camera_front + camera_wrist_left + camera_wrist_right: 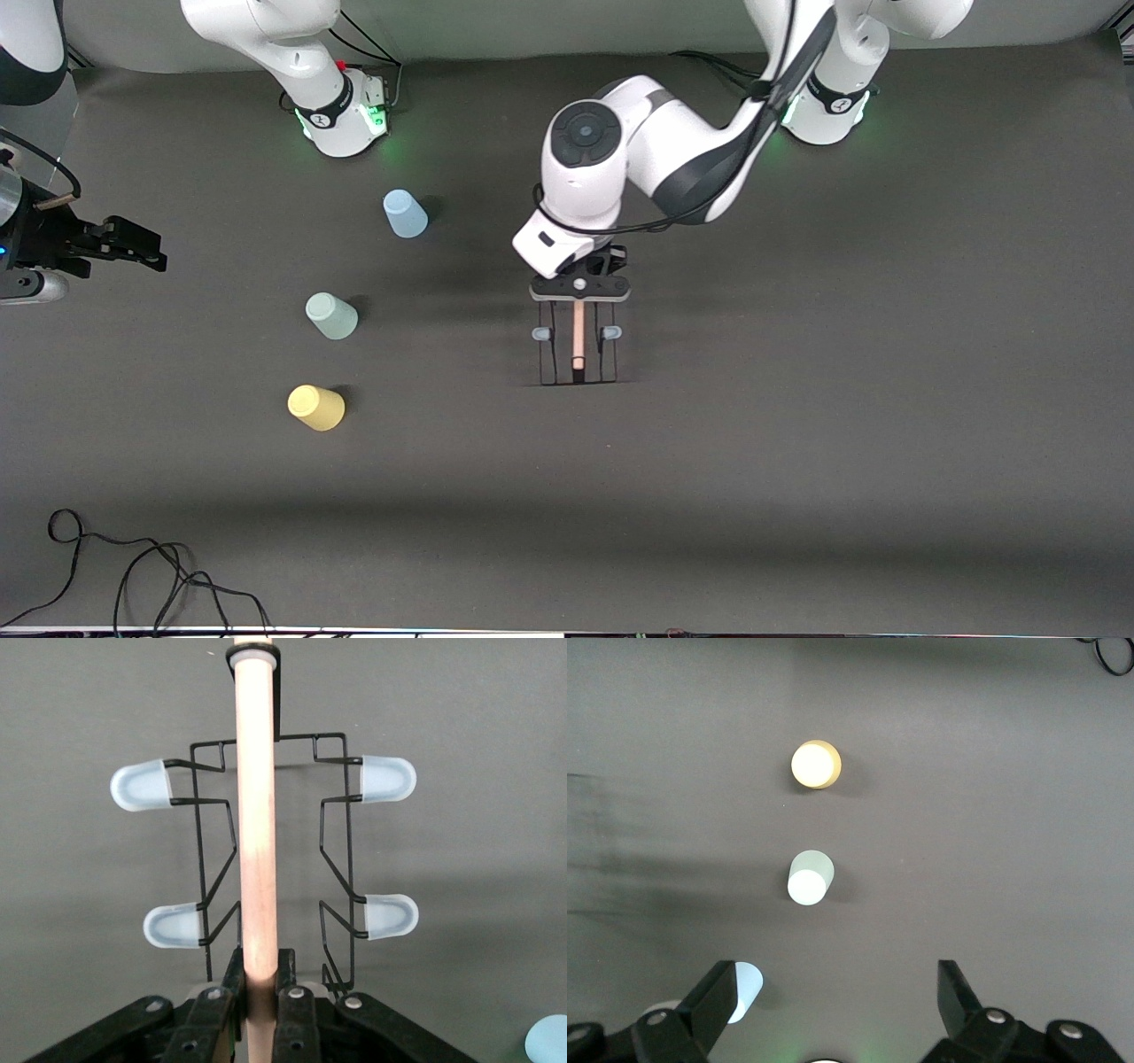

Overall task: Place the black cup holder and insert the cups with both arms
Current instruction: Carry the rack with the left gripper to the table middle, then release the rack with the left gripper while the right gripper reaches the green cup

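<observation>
The black cup holder (578, 341) hangs upright over the middle of the table, and its pale-tipped pegs (140, 785) stick out to both sides. My left gripper (578, 285) is above it, shut on the wooden rod handle (257, 815); the fingers (288, 979) press the rod from both sides. Three cups stand upside down toward the right arm's end: light blue (406, 213), mint green (331, 316) and yellow (316, 408). My right gripper (146, 248) hangs high over that end, open and empty. In its wrist view (837, 979), the blue cup (747, 988) shows beside one finger.
Loose black cables (133, 576) lie at the table's edge nearest the front camera, toward the right arm's end. The two arm bases (345, 115) (828, 111) glow green along the edge farthest from the front camera. Bare dark mat (842, 399) lies beneath the holder.
</observation>
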You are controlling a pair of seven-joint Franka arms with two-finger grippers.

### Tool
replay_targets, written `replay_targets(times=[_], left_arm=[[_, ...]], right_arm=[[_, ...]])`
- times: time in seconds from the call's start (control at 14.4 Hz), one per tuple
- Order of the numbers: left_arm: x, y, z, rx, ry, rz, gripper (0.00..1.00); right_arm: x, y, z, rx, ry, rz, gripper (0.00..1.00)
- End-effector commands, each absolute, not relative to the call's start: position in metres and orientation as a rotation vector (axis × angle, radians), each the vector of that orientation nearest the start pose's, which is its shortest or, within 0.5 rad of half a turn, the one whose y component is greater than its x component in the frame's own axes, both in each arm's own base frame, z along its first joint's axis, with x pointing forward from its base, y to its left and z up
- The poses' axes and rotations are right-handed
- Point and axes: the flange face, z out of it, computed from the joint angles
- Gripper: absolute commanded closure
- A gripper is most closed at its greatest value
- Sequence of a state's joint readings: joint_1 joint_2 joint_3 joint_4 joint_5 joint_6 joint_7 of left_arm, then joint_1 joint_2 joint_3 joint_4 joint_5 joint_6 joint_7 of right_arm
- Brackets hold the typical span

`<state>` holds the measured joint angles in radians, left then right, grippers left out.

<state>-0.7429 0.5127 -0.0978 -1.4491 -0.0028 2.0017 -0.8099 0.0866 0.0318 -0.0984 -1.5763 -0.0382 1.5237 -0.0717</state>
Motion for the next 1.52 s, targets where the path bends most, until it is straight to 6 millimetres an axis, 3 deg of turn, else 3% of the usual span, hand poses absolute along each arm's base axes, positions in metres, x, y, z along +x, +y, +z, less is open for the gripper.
replay_targets(times=[0.0, 0.42, 0.62, 0.69, 0.76, 0.83, 0.97, 1.18, 1.25, 1.45], left_arm=[[0.482, -0.532, 0.383, -3.198, 0.014, -0.029, 1.0], [0.483, -0.542, 0.353, -3.203, -0.022, -0.047, 1.0], [0.485, -0.543, 0.34, -3.196, -0.024, -0.056, 1.0], [0.485, -0.543, 0.335, -3.192, -0.019, -0.049, 0.94], [0.485, -0.543, 0.338, -3.194, -0.007, -0.053, 0.33], [0.486, -0.542, 0.344, -3.199, -0.009, -0.062, 0.03], [0.489, -0.542, 0.365, -3.21, -0.014, -0.086, 0.0], [0.49, -0.527, 0.426, -3.227, 0.001, -0.124, 0.0], [0.495, -0.514, 0.448, -3.236, -0.004, -0.13, 0.0], [0.52, -0.447, 0.502, -3.228, -0.04, -0.076, 0.0]], right_arm=[[0.557, -0.009, 0.592, -3.193, -0.073, 0.13, 0.0], [0.56, -0.008, 0.572, -3.186, -0.076, 0.129, 0.0], [0.555, -0.004, 0.542, -3.154, -0.072, 0.148, 0.0], [0.55, -0.004, 0.53, -3.142, -0.07, 0.164, 0.0], [0.547, -0.004, 0.515, -3.142, -0.071, 0.176, 0.0], [0.545, -0.003, 0.501, -3.14, -0.071, 0.191, 0.0], [0.538, -0.002, 0.477, -3.137, -0.076, 0.21, 0.0], [0.524, 0.004, 0.427, -3.131, -0.097, 0.282, 0.0], [0.519, 0.008, 0.404, -3.132, -0.11, 0.27, 0.0], [0.507, 0.009, 0.342, -3.138, -0.114, 0.232, 0.0]])
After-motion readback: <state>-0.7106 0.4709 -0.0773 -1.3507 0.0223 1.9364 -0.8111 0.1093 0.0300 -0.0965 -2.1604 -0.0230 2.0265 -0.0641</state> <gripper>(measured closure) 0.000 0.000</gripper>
